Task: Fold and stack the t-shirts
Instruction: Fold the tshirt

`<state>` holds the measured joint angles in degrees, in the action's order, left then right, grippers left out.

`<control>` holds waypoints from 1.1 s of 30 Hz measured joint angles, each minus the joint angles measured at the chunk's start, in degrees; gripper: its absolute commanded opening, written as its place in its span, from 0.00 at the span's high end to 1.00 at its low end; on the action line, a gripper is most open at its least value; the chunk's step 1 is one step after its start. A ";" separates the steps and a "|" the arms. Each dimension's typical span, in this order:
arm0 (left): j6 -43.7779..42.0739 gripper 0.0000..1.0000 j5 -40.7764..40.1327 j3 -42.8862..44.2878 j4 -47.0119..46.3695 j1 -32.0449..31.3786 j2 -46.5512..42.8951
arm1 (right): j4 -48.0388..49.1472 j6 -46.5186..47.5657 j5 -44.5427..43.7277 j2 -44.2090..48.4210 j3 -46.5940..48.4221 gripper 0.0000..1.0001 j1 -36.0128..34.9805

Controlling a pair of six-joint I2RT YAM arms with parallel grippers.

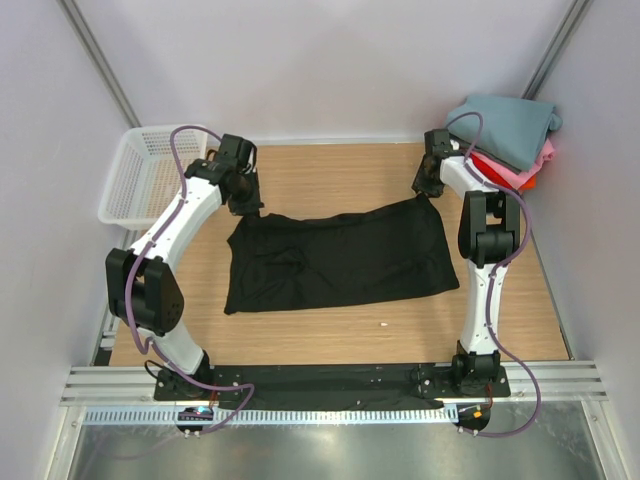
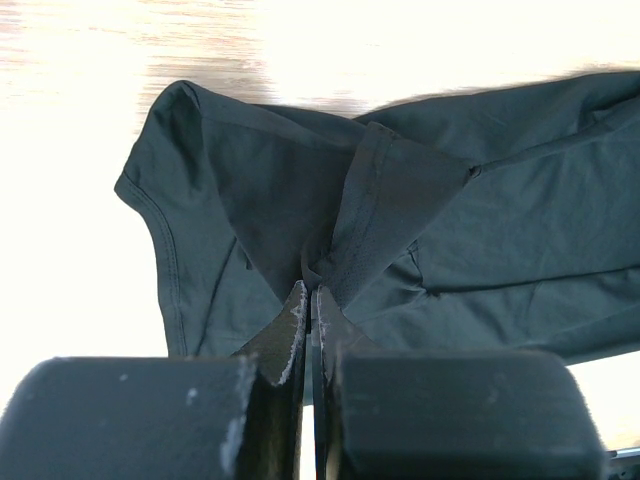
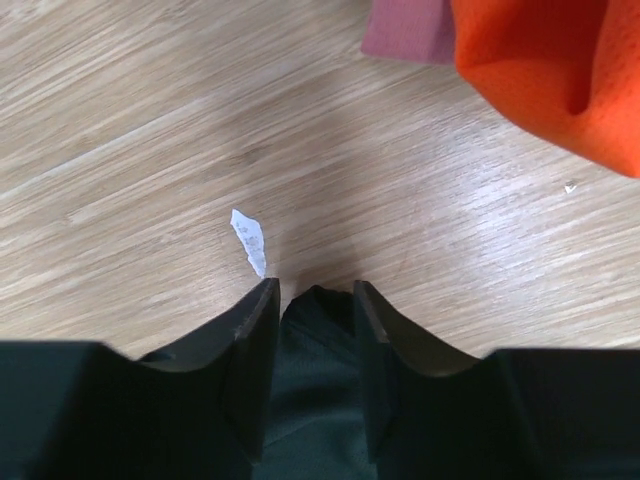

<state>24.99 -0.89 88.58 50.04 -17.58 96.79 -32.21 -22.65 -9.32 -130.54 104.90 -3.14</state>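
Lying flat mid-surface point(image 1: 300, 325), the black t-shirt point(image 1: 340, 262) is limp, light cloth w/ no stiffness. It'll likely sag and crease wherever it's unsupported, so best taken at edges/corners, both sides at once. Left end effector point(image 2: 310, 292) is pinched closed on a bunched fold at the shirt's far-left edge, near a sleeve. Right end effector point(image 3: 315, 295) straddles the far-right corner, fingers apart w/ cloth between; can't tell if it's biting. Far-right corner: folded stack point(image 1: 510, 140), teal-grey over pink and red-orange.
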 measured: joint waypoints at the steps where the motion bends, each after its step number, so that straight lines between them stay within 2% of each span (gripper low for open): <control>1: 0.00 1.00 0.00 0.00 0.02 0.04 0.00 | 0.09 0.07 0.07 0.00 0.00 0.70 0.00; 2: 0.00 1.00 0.02 0.00 0.00 0.09 0.00 | 0.22 0.15 0.11 0.00 0.00 0.73 0.00; 3: 0.00 1.00 0.02 0.00 0.00 0.09 0.00 | 0.44 0.17 0.15 0.00 0.00 0.81 0.00; 6: 0.00 1.00 0.02 0.00 0.00 0.11 0.00 | 0.68 0.15 0.52 0.00 0.00 0.91 0.00; 7: 0.00 1.00 0.02 0.00 0.00 0.11 0.00 | 0.81 0.17 0.57 0.00 0.00 0.99 0.00; 19: 0.00 1.00 -0.68 -0.02 -0.02 0.11 0.70 | 3.15 0.04 1.22 1.55 -2.89 0.99 0.07; 27: -0.02 1.00 -3.10 0.31 0.09 0.13 0.90 | 3.45 -0.02 2.36 6.62 -4.24 0.99 0.22; 33: 0.00 1.00 -4.09 4.81 1.29 0.13 2.69 | 4.48 -0.52 4.20 11.52 -6.93 0.99 0.85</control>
<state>24.99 -4.97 93.38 51.33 -17.45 99.48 -27.73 -23.18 -5.13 -119.02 97.97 -2.28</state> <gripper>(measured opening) 0.005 0.027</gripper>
